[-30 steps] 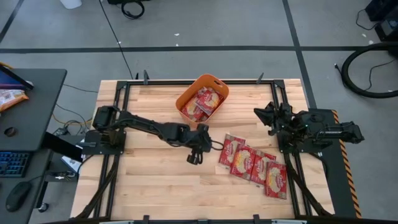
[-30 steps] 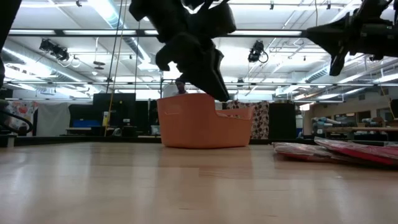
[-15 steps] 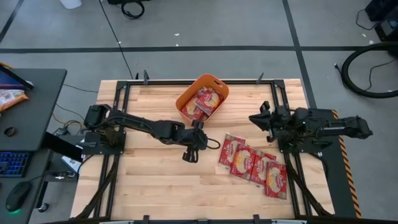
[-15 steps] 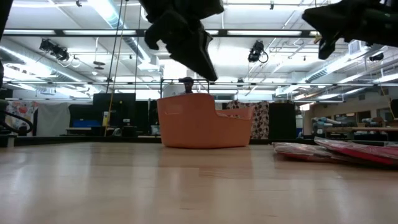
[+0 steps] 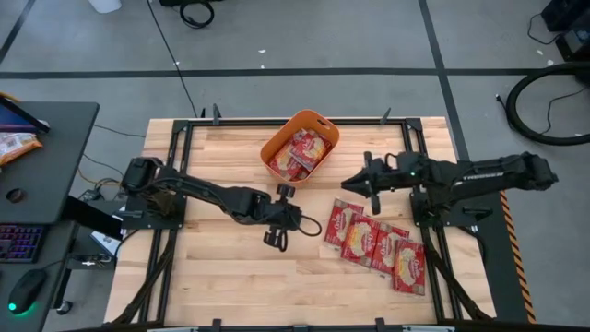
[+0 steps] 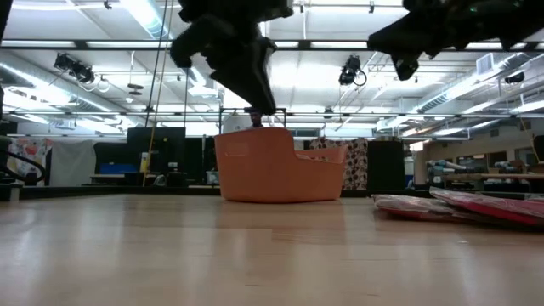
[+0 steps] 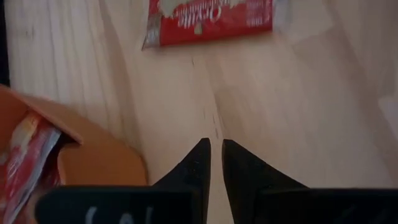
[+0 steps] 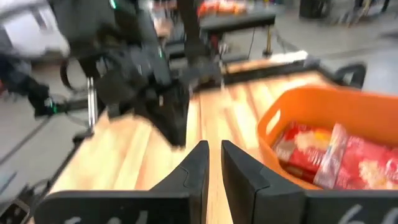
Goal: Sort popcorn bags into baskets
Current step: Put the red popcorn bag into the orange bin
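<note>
The orange tub (image 5: 300, 146) stands at the table's far middle with several red popcorn packets (image 5: 302, 150) lying inside it; it also shows in the low view (image 6: 280, 166). More red packets (image 5: 373, 244) lie flat in an overlapping row on the table's right near part. My left gripper (image 5: 275, 237) hangs shut and empty above bare wood, nearer than the tub and left of the row. My right gripper (image 5: 355, 182) is shut and empty in the air, right of the tub and beyond the row's far end. The left wrist view shows one packet (image 7: 211, 18) and the tub's corner (image 7: 93, 162).
The wooden table (image 5: 221, 267) has bare room on its left and near parts. Black frame rails run along its left side (image 5: 171, 148) and right side (image 5: 415, 148). A desk with a keyboard (image 5: 23, 244) stands off the table's left.
My right arm has reached out toward the table's left, bringing its gripper from near its base to a spot just right of the tub. My left gripper has drawn back a little toward the table's left and near edge and risen. The packets and the tub have stayed put.
</note>
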Tool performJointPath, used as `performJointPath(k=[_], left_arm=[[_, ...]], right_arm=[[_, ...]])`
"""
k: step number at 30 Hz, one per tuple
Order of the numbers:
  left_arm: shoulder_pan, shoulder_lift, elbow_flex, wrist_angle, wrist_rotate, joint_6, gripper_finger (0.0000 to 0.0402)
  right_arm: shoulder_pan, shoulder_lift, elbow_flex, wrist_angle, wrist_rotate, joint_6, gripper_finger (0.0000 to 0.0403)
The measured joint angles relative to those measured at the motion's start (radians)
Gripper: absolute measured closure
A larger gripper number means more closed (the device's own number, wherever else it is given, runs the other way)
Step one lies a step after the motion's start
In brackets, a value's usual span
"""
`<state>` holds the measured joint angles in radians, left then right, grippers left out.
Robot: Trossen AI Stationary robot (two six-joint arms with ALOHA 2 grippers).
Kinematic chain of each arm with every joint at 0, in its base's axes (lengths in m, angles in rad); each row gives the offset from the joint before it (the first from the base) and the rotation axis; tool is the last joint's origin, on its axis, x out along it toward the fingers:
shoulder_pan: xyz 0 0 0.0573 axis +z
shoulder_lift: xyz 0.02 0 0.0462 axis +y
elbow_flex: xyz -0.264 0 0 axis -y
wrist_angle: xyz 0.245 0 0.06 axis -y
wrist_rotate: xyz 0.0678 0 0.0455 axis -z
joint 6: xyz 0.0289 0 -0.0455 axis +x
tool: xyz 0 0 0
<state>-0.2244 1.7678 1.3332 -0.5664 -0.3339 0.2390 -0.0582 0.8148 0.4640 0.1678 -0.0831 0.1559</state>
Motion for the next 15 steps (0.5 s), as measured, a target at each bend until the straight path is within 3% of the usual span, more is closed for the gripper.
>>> performJointPath(k=[4, 6, 15], left_arm=[[-0.005, -0.037, -0.011, -0.041, -0.021, -0.024, 0.0356], [-0.008, -0.078, -0.055, 0.013, -0.026, -0.027, 0.0356], [-0.003, -0.428, -0.425, 0.203, -0.040, -0.150, 0.0356]], right_arm=[[0.000, 0.076, 0.099, -0.140, -0.016, -0.011, 0.0355], [0.000, 0.101, 0.147, -0.208, -0.016, -0.038, 0.0355], [0.007, 0.191, 0.303, -0.411, -0.016, -0.160, 0.0355]])
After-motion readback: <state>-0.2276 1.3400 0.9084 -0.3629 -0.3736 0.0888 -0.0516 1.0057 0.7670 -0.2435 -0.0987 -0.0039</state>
